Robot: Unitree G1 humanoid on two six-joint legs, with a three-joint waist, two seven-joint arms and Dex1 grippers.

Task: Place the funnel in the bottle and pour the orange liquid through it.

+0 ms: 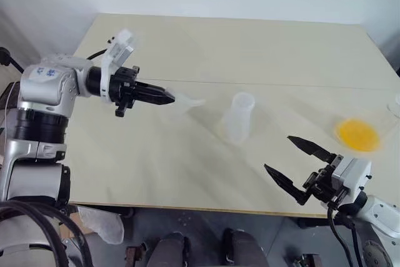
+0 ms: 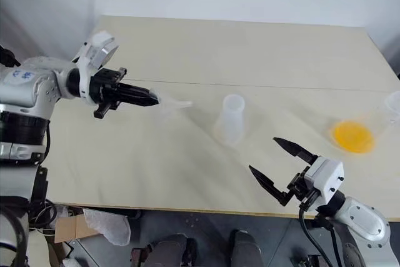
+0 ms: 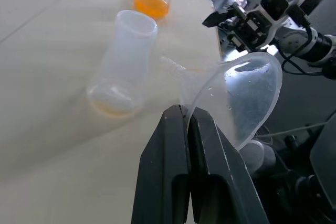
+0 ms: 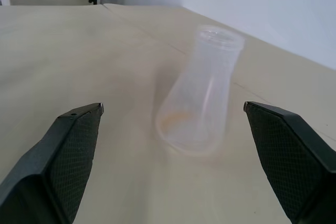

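Pale cream tabletop (image 1: 187,173) with a faint seam across its middle, seen from above. At far left, left gripper (image 1: 167,97) raised over the tabletop, pointing toward the centre, jaws clenched on the rim of the small clear colourless funnel (image 1: 187,100); funnel held off the surface, short spout aimed toward the bottle, pale and hard to make out against the tabletop from the head views; clearer in the left wrist view, flared cone (image 3: 244,95) pinched at its edge between the two black fingers (image 3: 168,150), small droplets visible on its wall; lower rim of the cone partly hidden behind the fingers. At centre, clear colourless bottle with wide base and narrow open neck (image 1: 239,117) standing upright on the tabletop, apart from both grippers; a faint orange tint at its base in the wrist views, amount impossible to judge. Further right, bright orange liquid (image 1: 357,134) in the bottom of a clear vessel near the right edge; vessel walls almost invisible, its outer side cut off by the frame edge. At lower right, right gripper (image 1: 292,159) hovering near the front edge of the tabletop, jaws released and spread wide, grasping nothing; bottle framed between its two fingertips in the right wrist view, well apart from both.
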